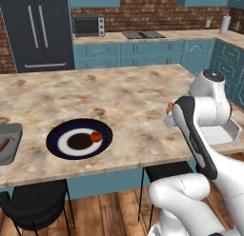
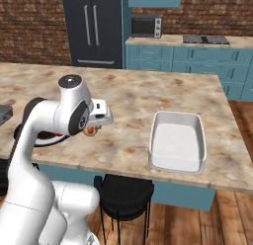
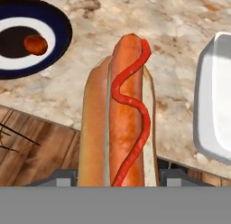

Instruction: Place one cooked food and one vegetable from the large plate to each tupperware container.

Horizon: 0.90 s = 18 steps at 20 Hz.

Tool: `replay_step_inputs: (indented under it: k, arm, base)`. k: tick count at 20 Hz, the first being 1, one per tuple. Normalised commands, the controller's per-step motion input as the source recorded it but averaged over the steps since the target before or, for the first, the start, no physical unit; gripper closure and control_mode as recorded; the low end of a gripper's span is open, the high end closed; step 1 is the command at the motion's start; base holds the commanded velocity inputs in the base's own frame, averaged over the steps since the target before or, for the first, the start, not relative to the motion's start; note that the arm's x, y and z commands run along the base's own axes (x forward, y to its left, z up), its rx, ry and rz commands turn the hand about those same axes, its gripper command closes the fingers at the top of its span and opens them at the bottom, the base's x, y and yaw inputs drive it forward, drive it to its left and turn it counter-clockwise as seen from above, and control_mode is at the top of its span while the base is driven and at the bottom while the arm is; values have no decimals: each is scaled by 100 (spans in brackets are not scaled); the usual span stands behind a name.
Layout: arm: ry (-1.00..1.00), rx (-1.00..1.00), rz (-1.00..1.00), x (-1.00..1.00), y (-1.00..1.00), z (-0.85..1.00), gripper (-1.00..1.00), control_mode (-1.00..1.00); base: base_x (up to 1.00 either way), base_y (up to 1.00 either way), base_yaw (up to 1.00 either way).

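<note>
- The pincer (image 3: 116, 184) is clamped on a hot dog (image 3: 119, 114), a sausage in a bun with a red sauce squiggle; in the hand view the bun runs lengthwise straight out from between the two finger tips.
- The pincer and its load hang over the tabletop (image 1: 124, 94), between the large plate (image 1: 79, 138) and the white tupperware container (image 2: 178, 140).
- Judged from the hand view, the white container lies off to one side of the hot dog, close by, its rounded rim running roughly parallel to the bun's long axis; the next move looks like a short sideways carry over that rim before release.
- The large plate sits on the opposite side of the hot dog from the white container, further off, with a small red vegetable, probably a tomato (image 1: 96, 136), on it.
- The grey tupperware container (image 1: 8, 143) lies beyond the plate, at the tabletop's far end from the white container, with a brownish item inside.
- The arm is folded, elbow bent near the tabletop's near edge, forearm reaching forward, hand held well above the surface.
</note>
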Motion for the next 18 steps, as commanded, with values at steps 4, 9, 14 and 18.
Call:
replay_step_inputs:
  k: [4, 9, 14, 18]
  arm:
    - [0, 0, 0, 0, -100, 22, 100, -100]
    - [0, 1, 0, 24, -100, 24, 100, -100]
    - [6, 17, 0, 94, -100, -48, 100, -100]
    - [7, 8, 0, 100, -100, -100, 100, -100]
  base:
    - [0, 0, 0]
    - [0, 0, 0]
    - [0, 0, 0]
    - [0, 0, 0]
